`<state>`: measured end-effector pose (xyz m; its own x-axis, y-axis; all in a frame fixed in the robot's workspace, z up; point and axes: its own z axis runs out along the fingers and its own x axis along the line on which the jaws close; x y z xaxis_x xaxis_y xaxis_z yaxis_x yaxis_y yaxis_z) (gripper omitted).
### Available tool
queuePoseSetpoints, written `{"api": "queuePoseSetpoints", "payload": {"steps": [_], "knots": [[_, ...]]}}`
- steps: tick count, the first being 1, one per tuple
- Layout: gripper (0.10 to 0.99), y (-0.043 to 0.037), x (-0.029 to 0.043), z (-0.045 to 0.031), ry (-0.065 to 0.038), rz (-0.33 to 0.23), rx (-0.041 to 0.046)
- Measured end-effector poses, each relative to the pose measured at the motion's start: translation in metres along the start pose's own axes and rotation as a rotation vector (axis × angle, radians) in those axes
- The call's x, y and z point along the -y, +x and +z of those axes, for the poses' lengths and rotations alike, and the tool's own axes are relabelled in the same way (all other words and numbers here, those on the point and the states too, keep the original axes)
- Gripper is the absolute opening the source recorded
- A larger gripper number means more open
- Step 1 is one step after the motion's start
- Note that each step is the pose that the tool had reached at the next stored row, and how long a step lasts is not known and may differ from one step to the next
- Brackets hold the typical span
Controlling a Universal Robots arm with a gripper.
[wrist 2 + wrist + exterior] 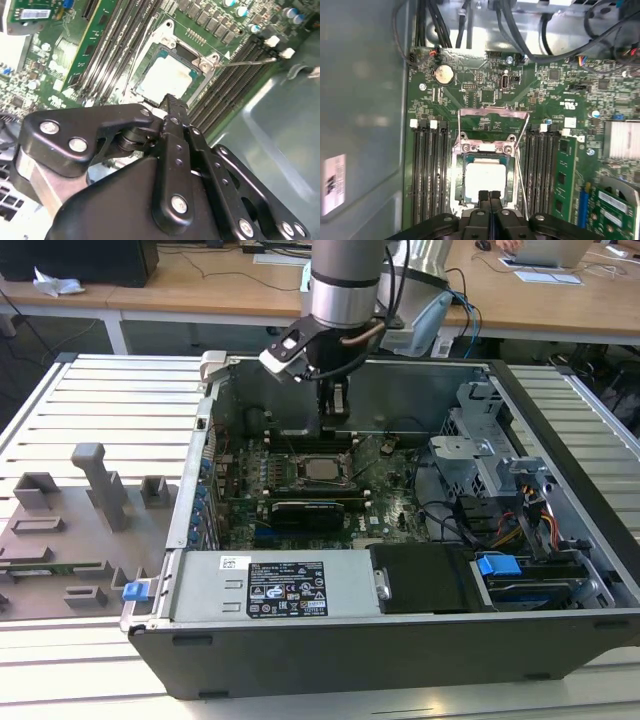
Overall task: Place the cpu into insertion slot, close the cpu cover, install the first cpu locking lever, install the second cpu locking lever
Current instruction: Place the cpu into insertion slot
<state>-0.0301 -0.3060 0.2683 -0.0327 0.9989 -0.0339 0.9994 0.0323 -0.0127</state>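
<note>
Exterior view: gripper (335, 420) near cpu (322, 468), case (400, 652) on slatted table (100, 400) (desks (200, 285) behind).

Bright, even overhead light fills the exterior view: the pale ribbed metal counter (90, 400) is lit flat with hardly a shadow, while the inside of the open dark grey computer case (400, 655) sits in softer shade. In both wrist views the small square silver-grey cpu (485, 177) (167, 75) glares almost white, its surface detail washed out. In the first wrist view the grey case wall (360, 100) looks hazy and out of focus.
</note>
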Motion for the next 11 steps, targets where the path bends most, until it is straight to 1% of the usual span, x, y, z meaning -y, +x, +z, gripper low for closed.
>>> {"api": "queuePoseSetpoints", "payload": {"steps": [5, 7, 11], "knots": [[0.106, -0.0007, 0.0003, -0.0195, 0.000, 0.000, 0.0001], [0.106, -0.0007, 0.0003, -0.0216, 0.000, 0.000, -0.0003], [0.106, -0.0007, 0.0003, -0.0220, 0.000, 0.000, -0.0001]]}}
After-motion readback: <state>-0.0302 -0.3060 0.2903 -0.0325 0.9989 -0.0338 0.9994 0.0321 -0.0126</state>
